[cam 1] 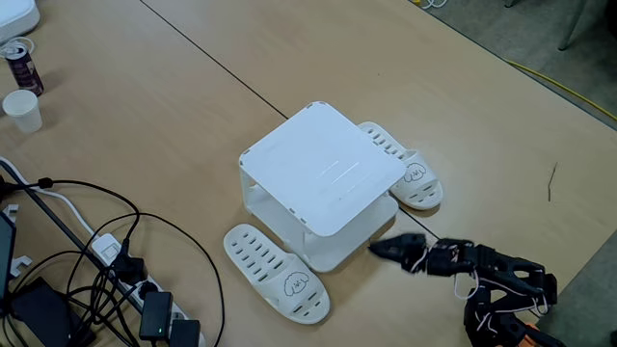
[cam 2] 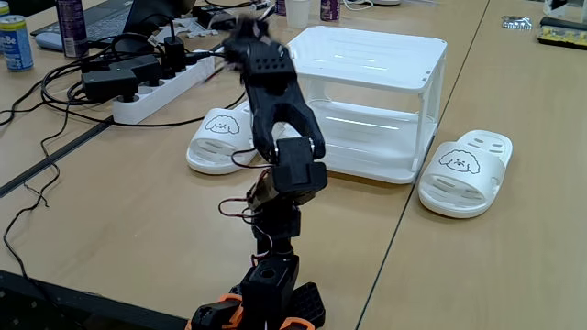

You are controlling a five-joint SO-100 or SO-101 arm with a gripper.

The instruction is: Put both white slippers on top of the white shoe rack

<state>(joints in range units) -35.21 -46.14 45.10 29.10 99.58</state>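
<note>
Pincer (cam 1: 378, 249) of mine is raised high by the rack's (cam 1: 323, 169) near corner, holding nothing; whether its jaws are wide or narrow I cannot tell. Both slippers lie on the table, 1 (cam 1: 277, 273) on each side (cam 1: 402, 165) of the rack, straps up. Reaching for either, I risk knocking the light rack aside, or pinching only a strap edge so the slipper drops mid-lift.
</note>
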